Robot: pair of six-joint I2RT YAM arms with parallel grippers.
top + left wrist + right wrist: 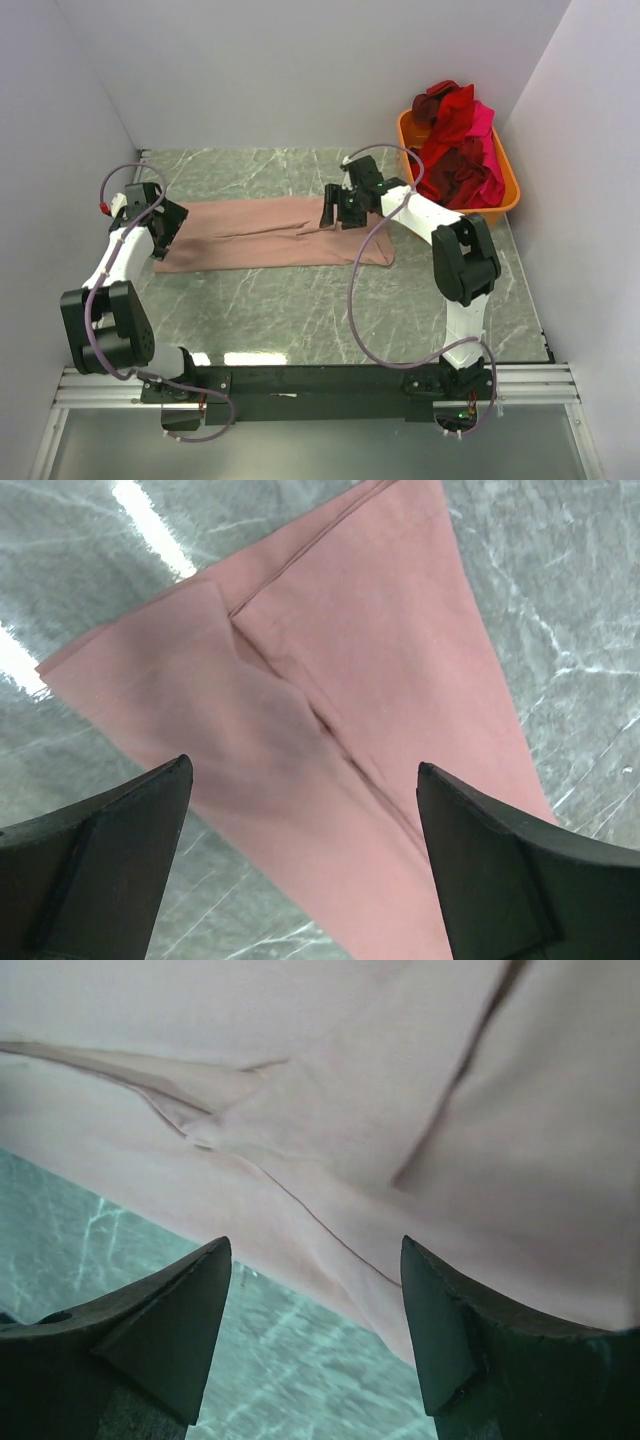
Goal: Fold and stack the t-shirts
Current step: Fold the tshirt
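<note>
Nearest, a black rail [320, 385] holds both arm bases at the front of the marble-patterned table [300, 320]. Across the table's middle lies the dusty pink t-shirt [260, 235], already narrowed into a long flat band running left to right. The other t-shirts [460, 140], reds and a hot pink, sit heaped in the orange tub [510, 190] at the far right corner, well apart from the work. From where I stand, the step looks like the crosswise fold, bringing one end of the band over the other. The left gripper [165, 228] hangs over the band's left end and the right gripper [340, 210] over its right part. Each has its fingers spread wide with nothing pinched between them, the cloth lying loose below. To do this well, I'd say each gripper should come straight down at an end corner and catch every layer at once, or the inner flaps will slide out. Both ends ought to rise level and travel together, so the edges land square. Watch the centre crease [300, 700] where the flaps meet, and the small pucker [190, 1125] under the right gripper; a fold laid over that pucker would press it in.
</note>
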